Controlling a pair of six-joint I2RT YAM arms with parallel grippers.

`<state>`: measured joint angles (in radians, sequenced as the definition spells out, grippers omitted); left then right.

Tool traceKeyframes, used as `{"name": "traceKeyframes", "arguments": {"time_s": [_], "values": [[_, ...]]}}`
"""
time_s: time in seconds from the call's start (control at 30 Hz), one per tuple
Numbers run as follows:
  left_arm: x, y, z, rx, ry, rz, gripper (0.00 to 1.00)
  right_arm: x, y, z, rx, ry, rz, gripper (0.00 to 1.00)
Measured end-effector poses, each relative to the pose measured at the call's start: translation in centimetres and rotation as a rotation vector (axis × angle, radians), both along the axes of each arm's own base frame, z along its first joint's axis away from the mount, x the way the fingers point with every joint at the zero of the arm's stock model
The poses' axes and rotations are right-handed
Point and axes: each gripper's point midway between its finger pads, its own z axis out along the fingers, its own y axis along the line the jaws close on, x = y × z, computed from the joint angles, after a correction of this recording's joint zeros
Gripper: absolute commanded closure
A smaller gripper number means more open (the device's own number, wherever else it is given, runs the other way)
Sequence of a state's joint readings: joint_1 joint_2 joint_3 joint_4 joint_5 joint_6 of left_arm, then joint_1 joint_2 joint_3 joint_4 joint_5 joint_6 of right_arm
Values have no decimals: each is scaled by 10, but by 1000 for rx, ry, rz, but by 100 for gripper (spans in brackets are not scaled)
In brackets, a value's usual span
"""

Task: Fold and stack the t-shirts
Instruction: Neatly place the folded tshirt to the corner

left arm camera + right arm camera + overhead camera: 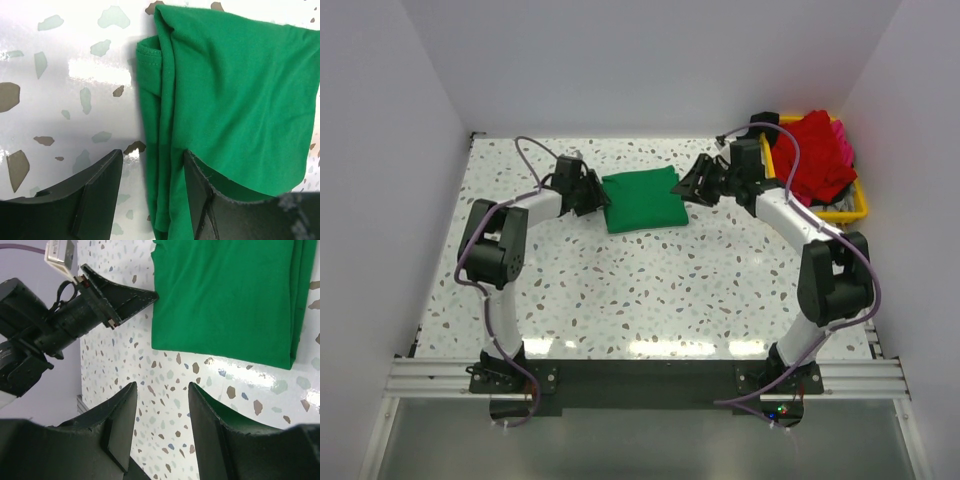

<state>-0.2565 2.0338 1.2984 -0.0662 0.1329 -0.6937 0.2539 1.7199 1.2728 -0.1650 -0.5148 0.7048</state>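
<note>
Green t-shirt (pixel 642 200): it lies folded into a compact, roughly square bundle on the far middle of the counter (pixel 650 290), between the two arms. It is flat apart from some soft layered folds along its left side.

Left hand (pixel 151 165): open, fingers spread wide. It sits low at the left edge of the green t-shirt. Seen from its own camera, the folded, hemmed edge of the cloth runs up between the two fingers. The right-side finger (pixel 197 192) lies over the cloth and the other is over bare counter. The fingers are not pinched on the fabric.

Right hand (pixel 162 390): open too, with nothing between its fingers but speckled counter. It sits just off the right edge of the green t-shirt, high above the counter and not touching the cloth. It faces the left hand across the bundle.

Red t-shirt (pixel 812 158): it is bunched in a loose heap in the far right corner and spills over the tray's rim, unfolded.

Pink t-shirt (pixel 841 135): only a sliver shows behind the red one. I cannot tell how it lies.

Yellow tray (pixel 845 212): it stands at the right edge of the counter, beside the right arm, and holds the red and pink cloth.
</note>
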Motion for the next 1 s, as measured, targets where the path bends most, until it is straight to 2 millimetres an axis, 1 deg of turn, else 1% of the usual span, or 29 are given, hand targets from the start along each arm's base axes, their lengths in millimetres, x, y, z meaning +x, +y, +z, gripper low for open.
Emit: {"name": "traceKeyframes", "arguments": {"time_s": [0.1, 0.27, 0.3, 0.37, 0.4, 0.47, 0.67, 0.73, 0.8, 0.87, 1.0], "values": [[2, -4, -1, -7, -5, -2, 48, -4, -1, 10, -2, -29, 6, 51], [5, -15, -3, -28, -7, 0, 59, -11, -3, 14, -11, -48, 12, 51], [5, -17, -3, -32, -6, 2, 67, -13, -4, 14, -13, -47, 12, 51], [4, -19, -5, -39, 4, 19, 77, -16, -4, 13, -17, -48, 15, 51], [5, -20, -7, -48, 11, 30, 89, -18, -4, 13, -18, -46, 16, 51], [5, -20, -9, -64, 24, 58, 100, -23, -4, 13, -22, -48, 19, 51], [5, -14, -9, -117, 46, 165, 100, -41, -5, 18, -36, -64, 28, 51], [-3, -3, -10, -139, 63, 219, 100, -48, -6, 18, -38, -66, 34, 51], [-13, 17, -9, -167, 78, 289, 100, -53, -6, 19, -39, -65, 39, 51], [-27, 47, -8, -192, 89, 370, 100, -58, -5, 18, -41, -65, 44, 51], [-61, 120, -5, -215, 98, 568, 100, -65, 0, 12, -45, -51, 62, 51]]}}
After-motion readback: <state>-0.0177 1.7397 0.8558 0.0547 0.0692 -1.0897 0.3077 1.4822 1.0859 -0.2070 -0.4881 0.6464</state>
